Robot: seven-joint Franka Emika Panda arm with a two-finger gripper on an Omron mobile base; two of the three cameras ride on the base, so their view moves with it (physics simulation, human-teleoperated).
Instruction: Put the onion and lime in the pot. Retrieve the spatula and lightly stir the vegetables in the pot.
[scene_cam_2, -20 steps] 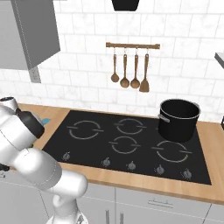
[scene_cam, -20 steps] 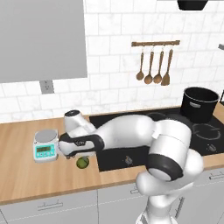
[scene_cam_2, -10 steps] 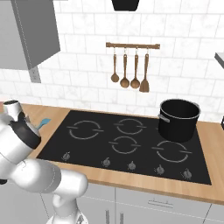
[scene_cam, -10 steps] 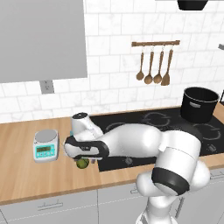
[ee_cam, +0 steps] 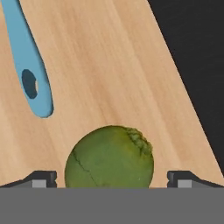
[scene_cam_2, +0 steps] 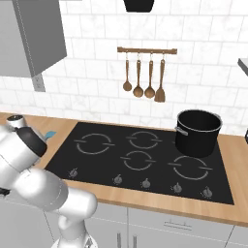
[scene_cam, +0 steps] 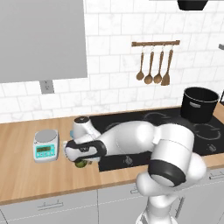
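On the wooden counter (ee_cam: 109, 65), just left of the black cooktop (scene_cam: 175, 127), I see the lime (ee_cam: 109, 158) lying directly below my gripper (ee_cam: 109, 177), between the two fingertips (ee_cam: 43, 178). The jaws stand wide apart, one on each side of the fruit, and neither touches it. From the left base camera the lime (scene_cam: 80, 164) shows as a small green patch under the lowered hand, near the counter's front edge. A light-blue spatula handle (ee_cam: 27, 61) with a hanging hole lies on the wood beyond the lime, well apart from it. A small kitchen scale (scene_cam: 46, 145) sits to the left of the hand. The pot (scene_cam_2: 197, 131) stands on the far right rear burner, away from the lime.
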